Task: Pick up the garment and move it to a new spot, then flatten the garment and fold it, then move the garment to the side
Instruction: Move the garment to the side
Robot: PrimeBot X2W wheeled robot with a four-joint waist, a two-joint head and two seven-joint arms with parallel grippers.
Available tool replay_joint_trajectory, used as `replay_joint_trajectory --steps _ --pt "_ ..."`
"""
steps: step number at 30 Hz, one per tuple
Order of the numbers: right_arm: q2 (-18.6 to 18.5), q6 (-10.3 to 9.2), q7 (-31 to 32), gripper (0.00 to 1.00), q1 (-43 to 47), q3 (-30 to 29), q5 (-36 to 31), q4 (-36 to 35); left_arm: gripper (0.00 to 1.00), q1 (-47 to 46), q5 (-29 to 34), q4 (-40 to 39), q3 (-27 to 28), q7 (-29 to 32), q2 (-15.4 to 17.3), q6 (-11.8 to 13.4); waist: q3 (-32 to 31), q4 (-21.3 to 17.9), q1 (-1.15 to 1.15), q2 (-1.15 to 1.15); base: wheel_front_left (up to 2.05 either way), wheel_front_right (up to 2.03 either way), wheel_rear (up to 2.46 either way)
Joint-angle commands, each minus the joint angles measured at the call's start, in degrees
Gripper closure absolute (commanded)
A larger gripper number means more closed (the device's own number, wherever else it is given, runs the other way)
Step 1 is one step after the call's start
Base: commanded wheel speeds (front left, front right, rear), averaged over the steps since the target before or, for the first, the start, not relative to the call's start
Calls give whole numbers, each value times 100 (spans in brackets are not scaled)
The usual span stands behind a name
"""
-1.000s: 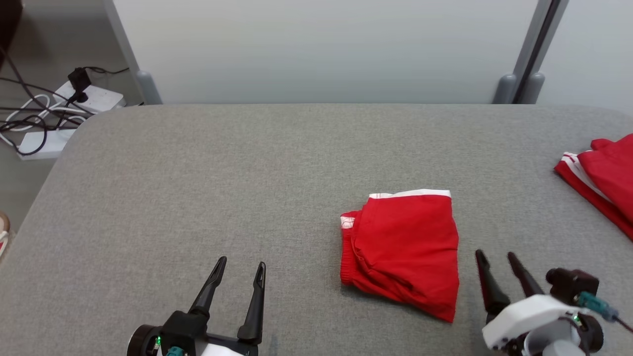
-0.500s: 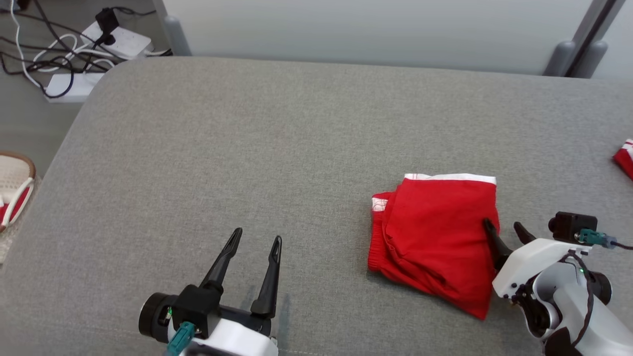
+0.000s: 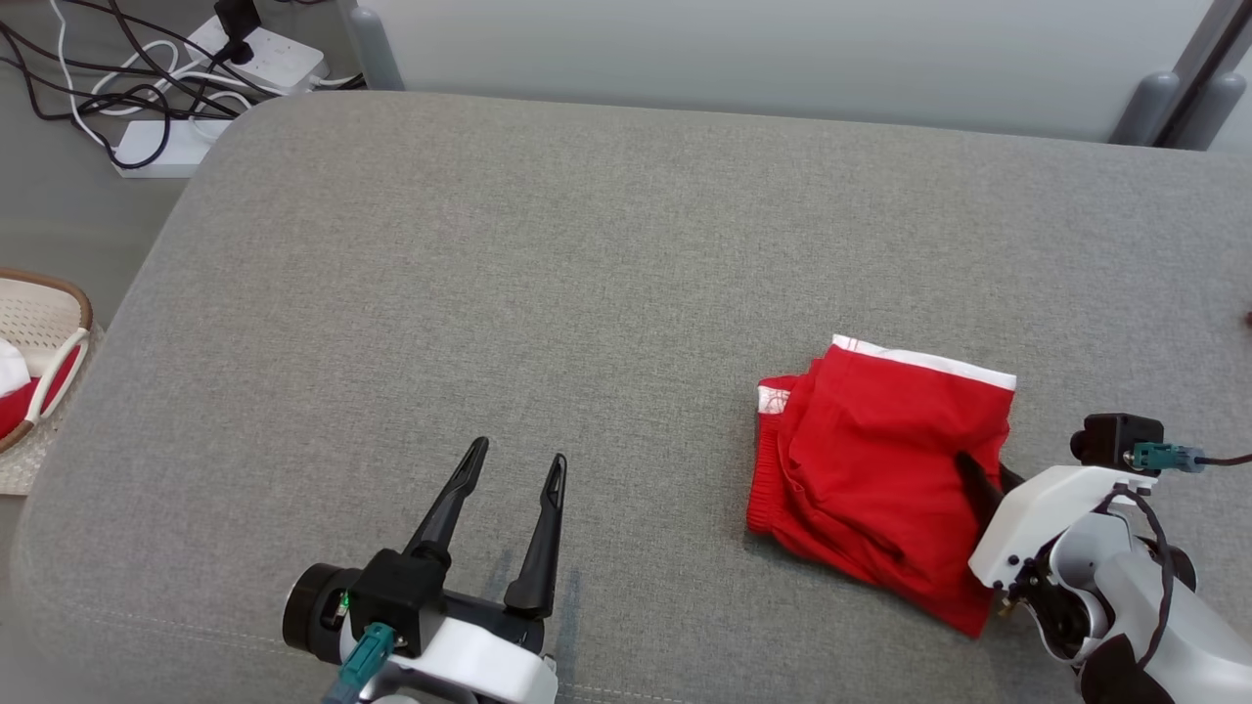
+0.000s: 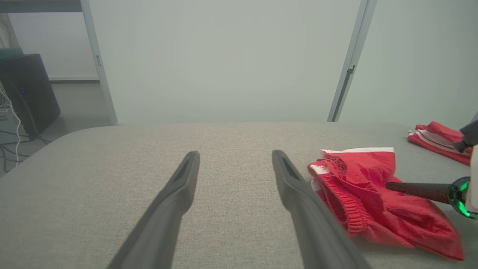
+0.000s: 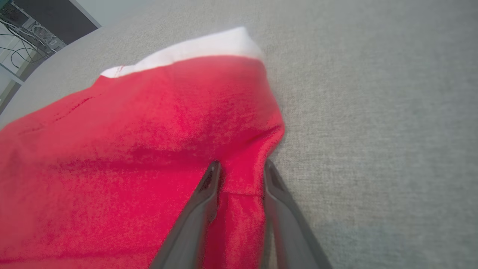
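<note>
The garment [image 3: 880, 469] is a folded red pair of shorts with a white band, lying at the right of the grey padded table [image 3: 489, 244]. My right gripper [image 3: 983, 469] sits at the garment's right edge, closing on a raised fold of it. In the right wrist view the red fabric [image 5: 149, 130] bunches between the two dark fingers of that gripper [image 5: 242, 166]. My left gripper [image 3: 518, 458] is open and holds nothing near the front edge, well left of the garment. In the left wrist view, the left gripper [image 4: 235, 155] has the garment [image 4: 358, 186] to its right.
Another red garment with white stripes [image 4: 440, 140] lies at the table's far right. A woven basket [image 3: 39, 332] stands on the floor off the left edge. Power strips and cables [image 3: 196, 78] lie on the floor behind the back left corner.
The camera has shifted down and left. My right gripper moved forward onto the garment's right edge and narrowed on a fold, wrinkling the cloth. The left gripper stayed open.
</note>
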Motion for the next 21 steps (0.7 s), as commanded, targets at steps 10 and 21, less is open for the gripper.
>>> replay_joint_trajectory --steps 10,21 --pt "-243 21 -636 100 -148 965 243 -79 0 -196 -16 -74 181 -59 9 48 -208 47 0 0 0 0 0" --pt "-290 21 -1176 100 -256 1521 186 -189 0 -84 -11 -90 210 -59 9 40 -424 -113 0 0 0 0 0"
